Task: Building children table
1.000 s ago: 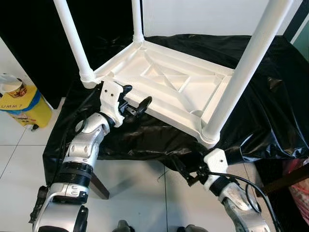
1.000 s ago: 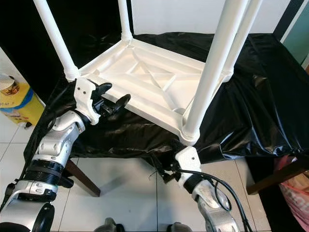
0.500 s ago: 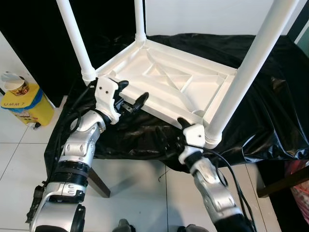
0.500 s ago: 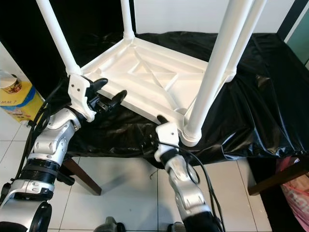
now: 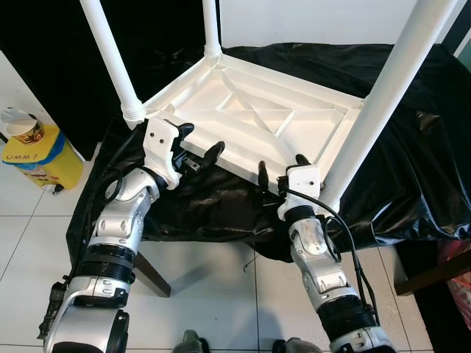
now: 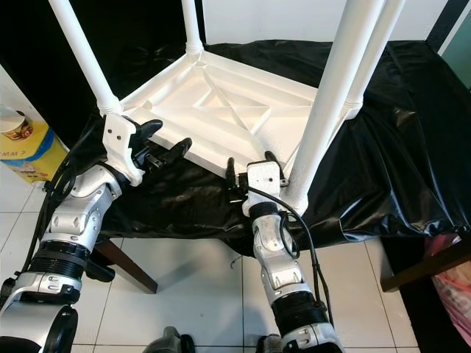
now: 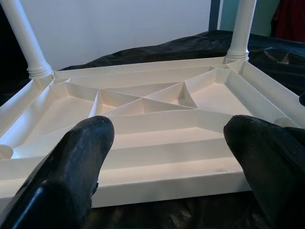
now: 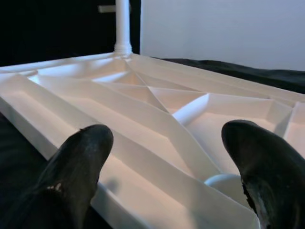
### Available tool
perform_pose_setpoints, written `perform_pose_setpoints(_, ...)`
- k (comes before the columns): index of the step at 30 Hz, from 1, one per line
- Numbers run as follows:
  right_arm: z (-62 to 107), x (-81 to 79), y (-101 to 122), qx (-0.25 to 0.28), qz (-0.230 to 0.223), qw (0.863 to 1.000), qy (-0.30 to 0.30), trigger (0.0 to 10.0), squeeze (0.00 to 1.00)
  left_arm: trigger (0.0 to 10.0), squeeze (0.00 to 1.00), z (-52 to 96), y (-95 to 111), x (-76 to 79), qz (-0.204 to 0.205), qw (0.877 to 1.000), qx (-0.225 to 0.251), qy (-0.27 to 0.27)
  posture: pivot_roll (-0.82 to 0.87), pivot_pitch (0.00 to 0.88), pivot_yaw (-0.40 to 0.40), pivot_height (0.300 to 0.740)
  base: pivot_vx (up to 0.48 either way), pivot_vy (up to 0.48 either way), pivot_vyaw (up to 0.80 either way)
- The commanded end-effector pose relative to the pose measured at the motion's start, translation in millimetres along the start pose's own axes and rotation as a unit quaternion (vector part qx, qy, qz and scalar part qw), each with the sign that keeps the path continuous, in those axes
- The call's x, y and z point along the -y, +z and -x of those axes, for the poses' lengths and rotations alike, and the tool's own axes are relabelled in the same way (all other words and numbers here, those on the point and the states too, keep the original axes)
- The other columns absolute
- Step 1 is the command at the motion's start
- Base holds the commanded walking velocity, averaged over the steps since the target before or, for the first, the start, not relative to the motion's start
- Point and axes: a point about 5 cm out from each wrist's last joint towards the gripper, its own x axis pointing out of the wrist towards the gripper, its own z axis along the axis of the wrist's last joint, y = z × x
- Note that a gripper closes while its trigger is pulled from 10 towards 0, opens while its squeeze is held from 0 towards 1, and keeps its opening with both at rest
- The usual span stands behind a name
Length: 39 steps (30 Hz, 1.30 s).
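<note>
A white children's table (image 5: 250,125) lies upside down on a black sheet, its white legs pointing up: the near-left leg (image 5: 110,59), a far leg (image 5: 211,29) and the near-right leg (image 5: 383,95). My left gripper (image 5: 199,143) is open at the table's near-left rim, just beside the near-left leg's socket. My right gripper (image 5: 281,165) is open at the near rim, close to the foot of the near-right leg. In the left wrist view the left gripper (image 7: 169,131) straddles the rim and ribbed underside (image 7: 143,102). The right gripper (image 8: 167,136) frames the same ribs.
The black plastic sheet (image 5: 412,147) covers the support and hangs over its edges. A yellow container (image 5: 33,151) with a cup on it stands on the tiled floor (image 5: 221,294) at the left. A dark wooden leg (image 5: 151,272) slants under the sheet.
My right arm has risen from below the sheet's edge up to the table's near rim beside the near-right leg. The left gripper has barely moved.
</note>
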Motion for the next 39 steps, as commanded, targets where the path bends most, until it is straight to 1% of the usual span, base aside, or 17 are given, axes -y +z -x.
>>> perform_pose_setpoints(1,-1.3,8.2,-5,-0.005,0.006,0.999,-0.031,10.0,0.00,10.0,0.00,-3.2,1,1.3,-0.007,1.000,-0.002,-0.015,0.03,0.120,0.046,0.740,0.000,0.000,0.00)
perform_pose_setpoints(4,-5.2,25.0,-7,-0.005,0.029,0.997,-0.078,10.0,0.00,10.0,0.00,-5.9,1,2.9,-0.005,1.000,0.000,-0.020,0.03,0.121,0.048,0.740,0.000,0.000,0.00)
perform_pose_setpoints(6,-5.2,25.0,-7,-0.005,0.029,0.997,-0.078,10.0,0.00,10.0,0.00,-5.9,1,2.9,-0.005,1.000,0.000,-0.020,0.03,0.121,0.048,0.740,0.000,0.000,0.00)
perform_pose_setpoints(9,-5.2,45.9,-8,-0.007,0.048,0.992,-0.120,10.0,0.00,10.0,0.00,-7.6,-1,4.4,-0.007,1.000,-0.003,-0.025,0.01,0.124,0.051,0.740,0.000,0.000,0.00)
perform_pose_setpoints(11,-5.2,45.9,-8,-0.007,0.048,0.992,-0.120,10.0,0.00,10.0,0.00,-7.6,-1,4.4,-0.007,1.000,-0.003,-0.025,0.01,0.124,0.051,0.740,0.000,0.000,0.00)
perform_pose_setpoints(17,2.5,74.0,-14,-0.016,0.072,0.984,-0.162,10.0,0.00,10.0,0.00,-7.9,-4,7.0,-0.003,1.000,-0.003,-0.028,0.01,0.126,0.053,0.740,0.000,0.000,0.00)
perform_pose_setpoints(18,7.5,87.2,-18,-0.023,0.083,0.981,-0.173,10.0,0.00,10.0,0.00,-5.6,-6,6.5,-0.002,1.000,-0.007,-0.026,0.01,0.130,0.057,0.740,0.000,0.000,0.00)
perform_pose_setpoints(20,7.5,87.2,-18,-0.023,0.083,0.981,-0.173,10.0,0.00,10.0,0.00,-5.6,-6,6.5,-0.002,1.000,-0.007,-0.026,0.01,0.130,0.057,0.740,0.000,0.000,0.00)
perform_pose_setpoints(21,12.1,98.5,-20,-0.029,0.093,0.979,-0.181,10.0,0.00,10.0,0.00,-2.7,-8,5.5,0.000,1.000,-0.012,-0.024,0.01,0.132,0.060,0.740,0.000,0.000,0.00)
perform_pose_setpoints(22,12.1,98.5,-20,-0.029,0.093,0.979,-0.181,10.0,0.00,10.0,0.00,-2.7,-8,5.5,0.000,1.000,-0.012,-0.024,0.01,0.132,0.060,0.740,0.000,0.000,0.00)
perform_pose_setpoints(24,22.3,125.6,-25,-0.040,0.119,0.974,-0.190,10.0,0.00,10.0,0.00,8.9,-16,0.9,0.004,0.999,-0.030,-0.015,0.00,0.137,0.068,0.740,0.000,0.000,0.00)
perform_pose_setpoints(25,22.3,125.6,-25,-0.040,0.119,0.974,-0.190,10.0,0.00,10.0,0.00,8.9,-16,0.9,0.004,0.999,-0.030,-0.015,0.00,0.137,0.068,0.740,0.000,0.000,0.00)
perform_pose_setpoints(27,29.2,149.0,-25,-0.045,0.138,0.971,-0.191,10.0,0.00,10.0,0.00,23.7,-24,-4.0,0.005,0.999,-0.047,-0.010,0.00,0.140,0.076,0.740,0.000,0.000,0.00)
perform_pose_setpoints(28,29.2,149.0,-25,-0.045,0.138,0.971,-0.191,10.0,0.00,10.0,0.00,23.7,-24,-4.0,0.005,0.999,-0.047,-0.010,0.00,0.140,0.076,0.740,0.000,0.000,0.00)
perform_pose_setpoints(32,33.7,179.1,-20,-0.042,0.153,0.972,-0.175,10.0,0.00,10.0,0.00,54.3,-34,-9.9,0.014,0.996,-0.080,-0.026,0.00,0.137,0.089,0.740,0.000,0.000,0.00)
perform_pose_setpoints(35,34.3,184.9,-19,-0.044,0.153,0.972,-0.171,10.0,0.00,10.0,0.00,60.6,-36,-12.0,0.013,0.996,-0.087,-0.027,0.00,0.136,0.091,0.740,0.000,0.000,0.00)
perform_pose_setpoints(39,34.6,203.5,-14,-0.047,0.153,0.974,-0.158,10.0,0.00,10.0,0.00,83.9,-41,-29.7,0.008,0.992,-0.126,-0.023,0.00,0.131,0.093,0.740,0.000,0.000,0.00)
